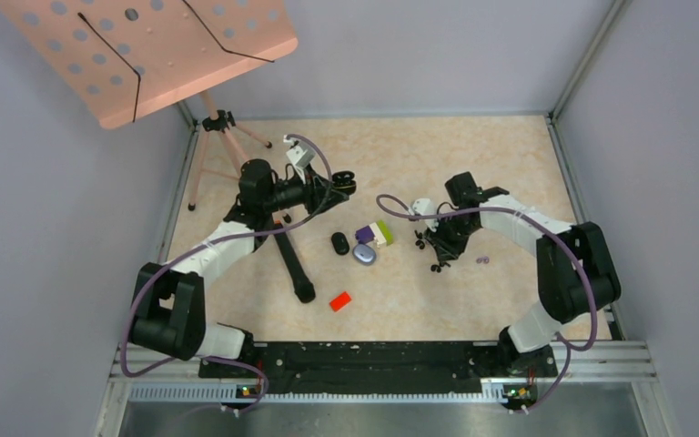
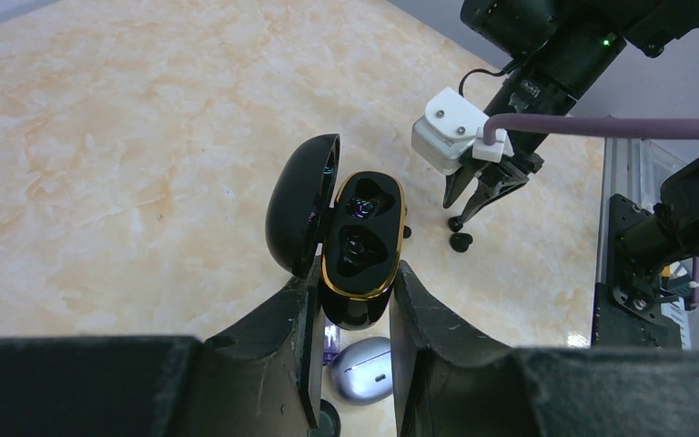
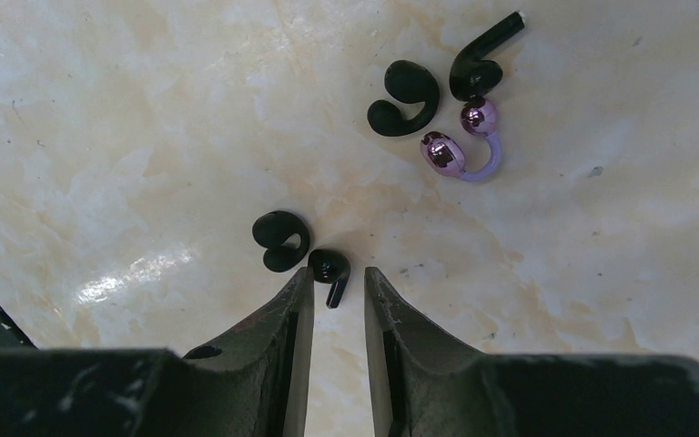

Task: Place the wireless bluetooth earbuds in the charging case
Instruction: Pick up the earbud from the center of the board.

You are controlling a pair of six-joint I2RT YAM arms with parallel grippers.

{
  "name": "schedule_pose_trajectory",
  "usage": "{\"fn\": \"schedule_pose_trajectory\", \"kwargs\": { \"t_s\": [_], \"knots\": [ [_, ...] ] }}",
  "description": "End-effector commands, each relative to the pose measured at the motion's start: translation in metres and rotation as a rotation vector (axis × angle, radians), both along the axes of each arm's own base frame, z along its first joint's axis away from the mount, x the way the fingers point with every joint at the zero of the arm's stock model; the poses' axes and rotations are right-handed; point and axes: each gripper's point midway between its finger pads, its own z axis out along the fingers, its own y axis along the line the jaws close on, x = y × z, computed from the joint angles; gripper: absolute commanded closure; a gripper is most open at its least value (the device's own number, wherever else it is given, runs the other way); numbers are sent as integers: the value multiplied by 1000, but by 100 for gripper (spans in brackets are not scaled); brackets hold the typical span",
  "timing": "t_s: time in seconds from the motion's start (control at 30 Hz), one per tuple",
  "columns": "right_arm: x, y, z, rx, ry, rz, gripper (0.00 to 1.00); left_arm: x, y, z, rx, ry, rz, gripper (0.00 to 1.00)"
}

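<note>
My left gripper (image 2: 350, 293) is shut on the base of a black charging case (image 2: 362, 246) with a gold rim. It holds the case above the table, lid open, both wells showing. My right gripper (image 3: 332, 284) hangs low over the table, its jaws a narrow gap apart. A small black earbud (image 3: 329, 271) lies between its fingertips, against the left finger and clear of the right. A black hook-shaped earbud (image 3: 279, 238) lies just left of it. Farther off lie two more black earbuds (image 3: 407, 96) and a pale purple one (image 3: 462, 146).
A closed black case (image 1: 339, 243) and a closed lavender case (image 1: 365, 254) lie mid-table beside purple, green and white blocks (image 1: 375, 234). A red block (image 1: 339, 300) lies nearer the bases. A tripod leg (image 1: 293, 264) and music stand (image 1: 155, 45) occupy the left.
</note>
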Motion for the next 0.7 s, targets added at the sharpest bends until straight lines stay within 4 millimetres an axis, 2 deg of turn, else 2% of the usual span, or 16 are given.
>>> {"fn": "schedule_pose_trajectory", "kwargs": {
  "t_s": [0.0,0.67],
  "knots": [
    [8,8,1,-7,-23,42,73,1,5,16,-15,-47,20,100],
    [-2,2,-10,-62,17,84,74,9,9,11,-8,-41,43,100]
  ]
}}
